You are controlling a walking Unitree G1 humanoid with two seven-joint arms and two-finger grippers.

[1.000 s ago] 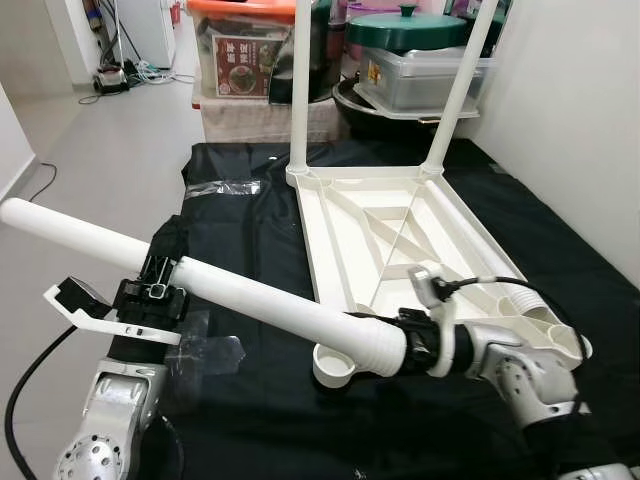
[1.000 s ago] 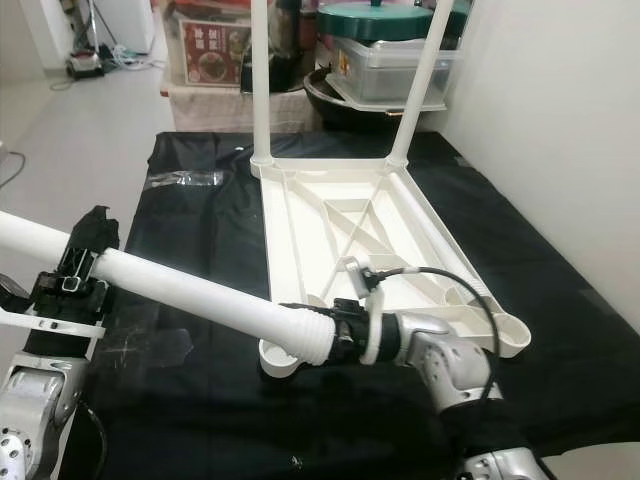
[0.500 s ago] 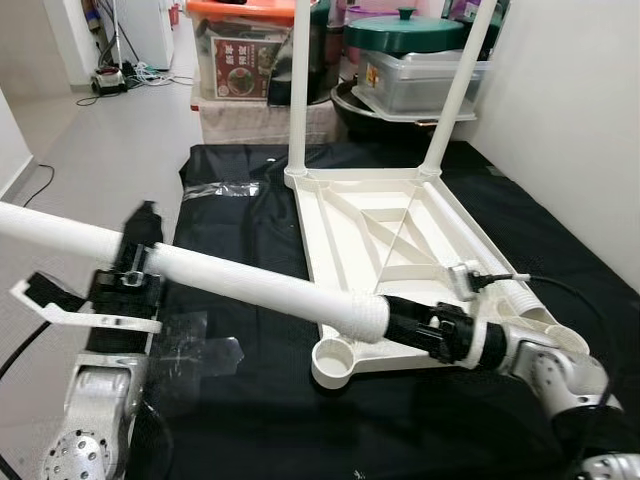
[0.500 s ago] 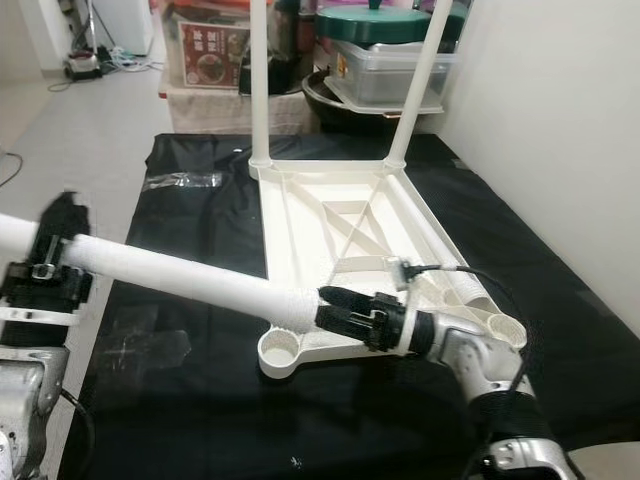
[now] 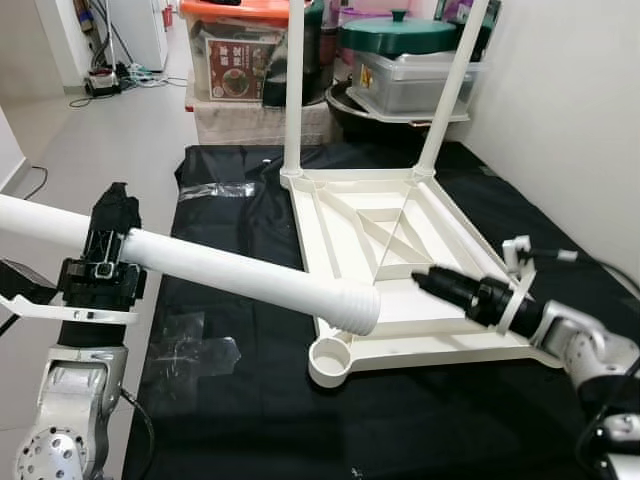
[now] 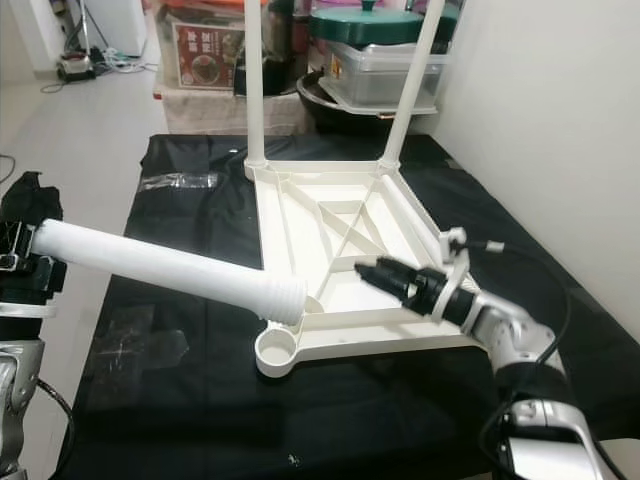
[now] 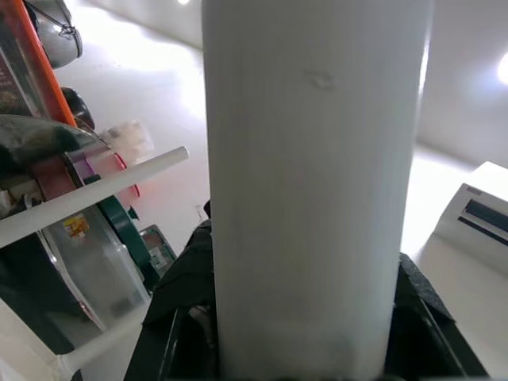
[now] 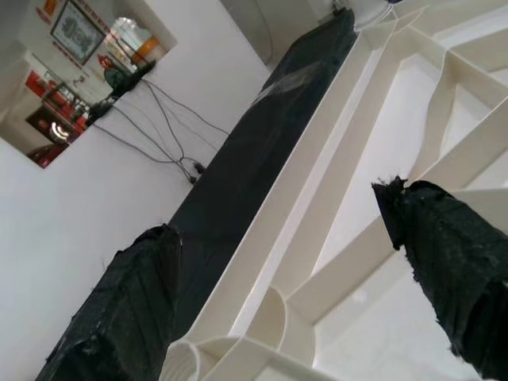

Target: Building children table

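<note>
The left end effector [image 5: 100, 268] is clamped around a long white table leg [image 5: 240, 277], gripping it near its middle; the left wrist view shows the black fingers [image 7: 186, 302] pressed on both sides of the tube. The leg slants down to the robot's right, and its ribbed end hangs just above the near corner socket [image 5: 331, 361] of the upturned white tabletop [image 5: 385, 250], not touching it. The right end effector [image 5: 443, 283] holds nothing: its two black fingers [image 8: 444, 262] are spread apart, pointing at the ribbed end of the leg from the right while hovering over the tabletop's near edge, a small gap away from the leg.

The tabletop lies underside up on a black sheet [image 5: 240, 400] spread over a table, its cross-braced ribs showing. Two white legs [image 5: 293, 90] already stand upright in its far corners. A strip of clear plastic wrap [image 5: 190, 350] lies on the sheet near the left arm.

Beyond the sheet, a stack of storage boxes with an orange lid [image 5: 235, 12], a dark green pot lid [image 5: 400, 30] and clear containers [image 5: 410, 85] stand against a white wall [image 5: 570, 120]. The pale tiled floor [image 5: 90, 140] stretches off to the left, with cables [image 5: 105, 85] at its far end.
</note>
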